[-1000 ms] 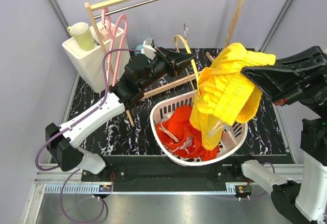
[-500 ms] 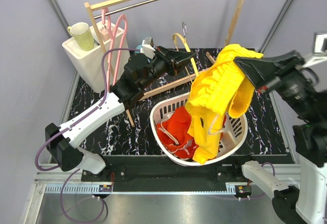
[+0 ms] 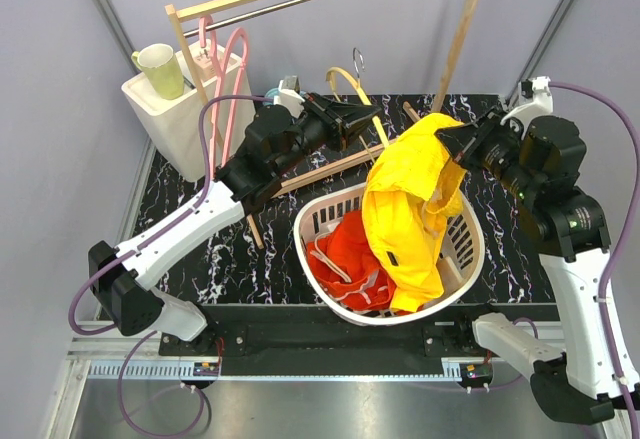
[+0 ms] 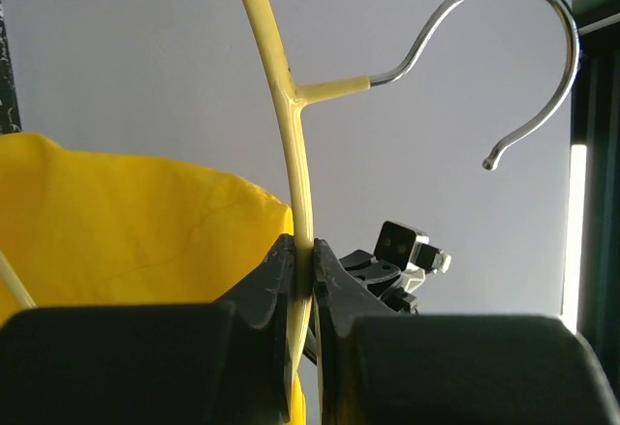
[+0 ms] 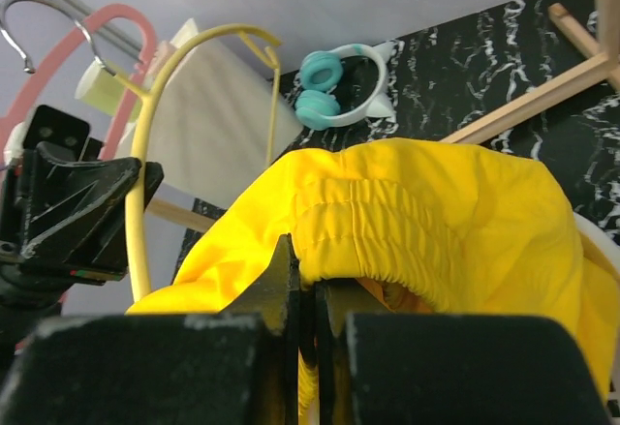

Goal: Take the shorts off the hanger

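Above the basket (image 3: 300,231), the right hand (image 5: 308,285) pinches the yellow shorts (image 3: 405,209) by their waistband, while the left hand (image 4: 302,260) clamps the hanger (image 4: 281,86).

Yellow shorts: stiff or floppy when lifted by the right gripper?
Likely floppy: the yellow shorts hang in loose folds from the right gripper into the basket. Probably light, since one pinch at the waistband carries them.

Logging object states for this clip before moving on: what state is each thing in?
left gripper: shut on the yellow hanger.
right gripper: shut on the yellow shorts waistband.
yellow shorts: hanging from the gripper, lower end in the basket.
orange-red shorts: crumpled in the basket.
yellow hanger: held aloft, hook free.
mug: upright.
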Controlling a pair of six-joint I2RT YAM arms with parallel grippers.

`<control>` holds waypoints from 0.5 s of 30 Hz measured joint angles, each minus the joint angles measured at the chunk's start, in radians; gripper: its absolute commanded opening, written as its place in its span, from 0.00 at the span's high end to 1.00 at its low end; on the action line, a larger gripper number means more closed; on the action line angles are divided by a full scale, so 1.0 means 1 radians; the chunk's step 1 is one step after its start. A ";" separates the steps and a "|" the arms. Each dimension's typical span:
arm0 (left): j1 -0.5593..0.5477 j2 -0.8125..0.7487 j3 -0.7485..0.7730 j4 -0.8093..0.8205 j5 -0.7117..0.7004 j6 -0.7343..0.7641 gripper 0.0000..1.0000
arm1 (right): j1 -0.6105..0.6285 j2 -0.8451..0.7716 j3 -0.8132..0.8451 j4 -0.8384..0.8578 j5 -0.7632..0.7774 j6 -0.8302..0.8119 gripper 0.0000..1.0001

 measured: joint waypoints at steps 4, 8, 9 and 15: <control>0.000 0.000 0.000 -0.022 0.000 0.009 1.00 | 0.000 -0.020 -0.002 -0.037 0.069 -0.038 1.00; 0.005 0.000 0.000 -0.040 0.000 0.014 1.00 | 0.000 -0.088 -0.010 -0.062 0.112 -0.085 1.00; 0.006 0.000 0.000 -0.043 0.000 0.013 1.00 | 0.000 -0.107 -0.010 -0.068 0.119 -0.092 1.00; 0.030 0.000 0.000 -0.048 -0.001 0.005 1.00 | 0.000 -0.257 -0.027 -0.134 0.153 -0.100 1.00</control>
